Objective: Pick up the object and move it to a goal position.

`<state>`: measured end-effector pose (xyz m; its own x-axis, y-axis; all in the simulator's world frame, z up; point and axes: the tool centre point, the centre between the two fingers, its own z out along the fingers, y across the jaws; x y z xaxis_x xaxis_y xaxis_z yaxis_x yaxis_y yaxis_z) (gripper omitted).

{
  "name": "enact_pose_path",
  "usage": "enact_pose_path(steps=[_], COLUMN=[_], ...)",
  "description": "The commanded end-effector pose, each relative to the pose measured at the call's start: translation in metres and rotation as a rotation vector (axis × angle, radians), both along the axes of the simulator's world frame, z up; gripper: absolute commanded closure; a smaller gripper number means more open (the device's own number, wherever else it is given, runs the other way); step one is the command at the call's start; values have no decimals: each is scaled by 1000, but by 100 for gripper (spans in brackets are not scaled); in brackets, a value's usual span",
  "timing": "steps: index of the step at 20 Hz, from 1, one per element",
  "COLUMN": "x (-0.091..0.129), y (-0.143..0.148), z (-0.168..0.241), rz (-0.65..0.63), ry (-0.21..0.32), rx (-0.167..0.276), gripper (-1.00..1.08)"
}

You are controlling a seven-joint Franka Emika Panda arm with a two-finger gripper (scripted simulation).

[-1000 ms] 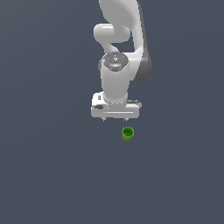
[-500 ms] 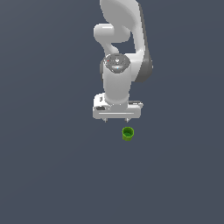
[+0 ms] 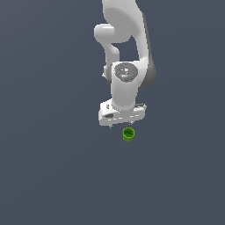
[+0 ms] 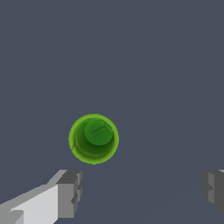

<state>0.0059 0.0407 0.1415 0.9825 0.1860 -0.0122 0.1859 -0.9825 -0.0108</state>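
The object is a small bright green hollow cup (image 3: 128, 134) standing upright on the grey floor, its open top facing up. In the wrist view the cup (image 4: 93, 138) shows its darker inside. My gripper (image 3: 122, 124) hangs from the white arm, pointing down, just above the cup and slightly toward the exterior view's left. The gripper (image 4: 141, 192) is open and empty, with two grey fingertips (image 4: 69, 193) wide apart. The cup lies off the line between the fingers, not between them.
The white arm (image 3: 127, 52) rises behind the gripper. A plain dark grey floor (image 3: 52, 176) surrounds the cup. No goal marker shows.
The gripper has moved down and toward the exterior view's right, closer to the green cup. The cup has not moved. The jaws stay open.
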Motion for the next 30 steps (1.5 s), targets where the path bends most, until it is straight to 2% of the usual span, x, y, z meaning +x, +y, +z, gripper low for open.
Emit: enact_pose_path(steps=[1, 7, 13, 23, 30], x=[1, 2, 2, 2, 1], y=[9, 29, 41, 45, 46], z=[-10, -32, -45, -52, -84], rz=[77, 256, 364, 394, 398], ry=[-3, -9, -14, -15, -15], rx=[-3, -6, -6, -5, -5], gripper=[-92, -92, -92, -92, -92])
